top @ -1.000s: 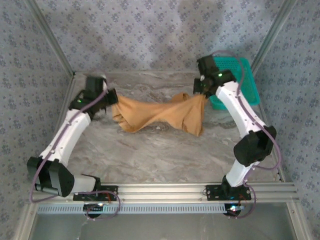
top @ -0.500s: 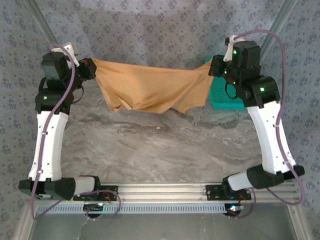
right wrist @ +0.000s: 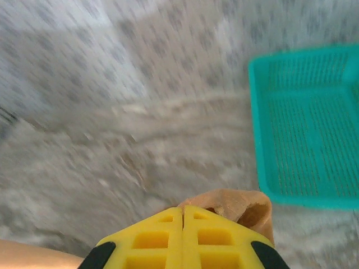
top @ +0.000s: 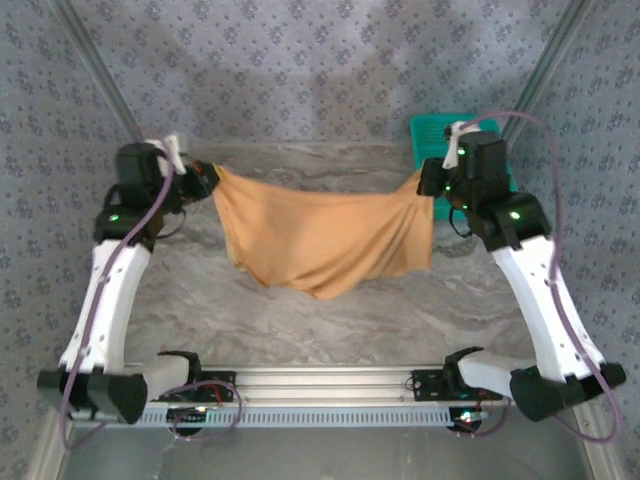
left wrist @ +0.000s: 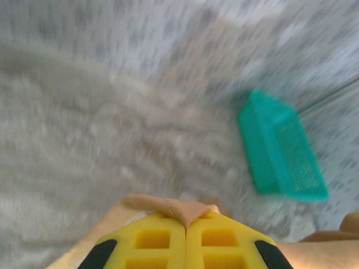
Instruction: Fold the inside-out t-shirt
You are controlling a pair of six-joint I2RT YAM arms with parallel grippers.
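Note:
The inside-out t-shirt (top: 320, 235) is an orange-tan cloth hanging spread between both arms above the marble table, its lower edge sagging to a point in the middle. My left gripper (top: 208, 178) is shut on its left top corner. In the left wrist view the yellow jaws pinch a fold of the t-shirt (left wrist: 179, 210) at the left gripper (left wrist: 185, 223). My right gripper (top: 424, 183) is shut on the right top corner. The right wrist view has a bunched loop of the t-shirt (right wrist: 241, 210) beside the tips of the closed right gripper (right wrist: 183, 209).
A teal mesh basket (top: 432, 130) stands at the back right, behind the right gripper; the basket (right wrist: 305, 123) lies close on the right in the right wrist view and the basket (left wrist: 280, 148) shows far right in the left wrist view. Patterned walls enclose the table (top: 330, 320).
Both arms lifted the shirt off the table and stretched it out, then came lower and nearer. The cloth now hangs wider and flatter between them.

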